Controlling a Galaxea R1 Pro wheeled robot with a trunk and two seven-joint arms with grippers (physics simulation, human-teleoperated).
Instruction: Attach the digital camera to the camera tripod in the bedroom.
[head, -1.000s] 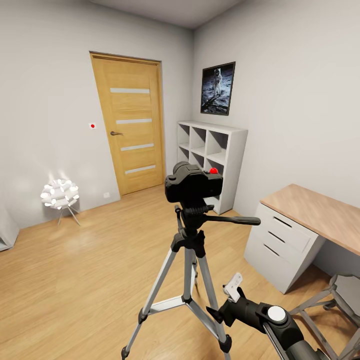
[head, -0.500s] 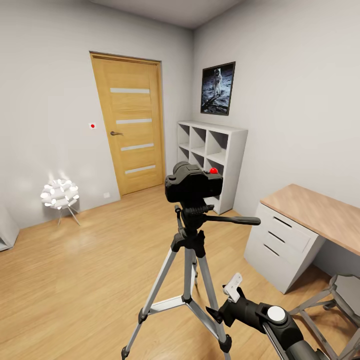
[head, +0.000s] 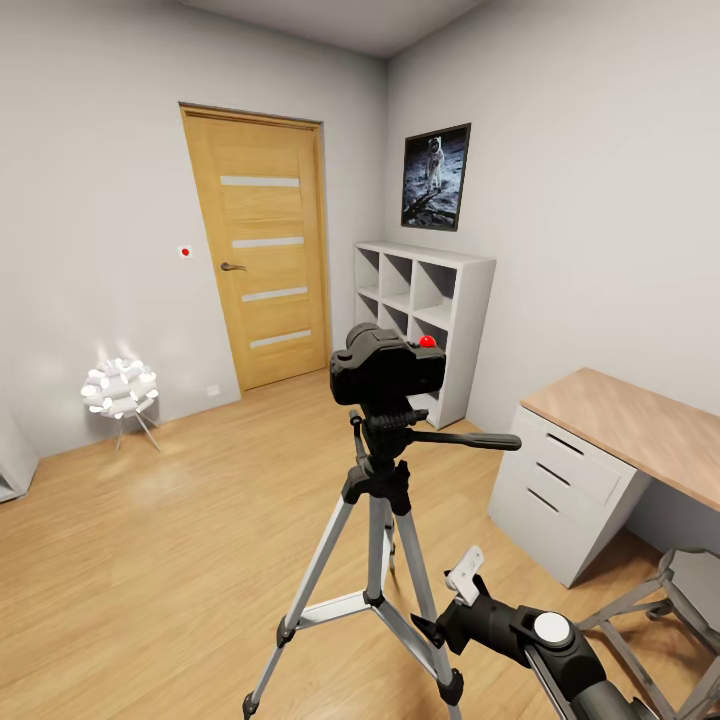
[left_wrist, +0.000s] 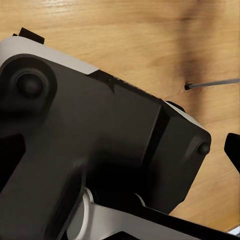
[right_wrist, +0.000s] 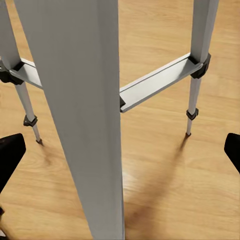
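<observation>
Camera (head: 387, 370) sits on the tripod (head: 385, 520) head, above and ahead of your right gripper (head: 455, 600), which hangs wide open, empty, beside the legs. Left gripper: can't tell.

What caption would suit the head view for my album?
Black digital camera sits atop the silver camera tripod in the bedroom, the robot's right hand low beside its legs.

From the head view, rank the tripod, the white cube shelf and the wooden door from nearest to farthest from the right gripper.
1. camera tripod: just left of the right gripper, its legs right beside it.
2. white cube shelf: beyond the tripod, against the right wall.
3. wooden door: farthest, in the back wall, to the left.
</observation>
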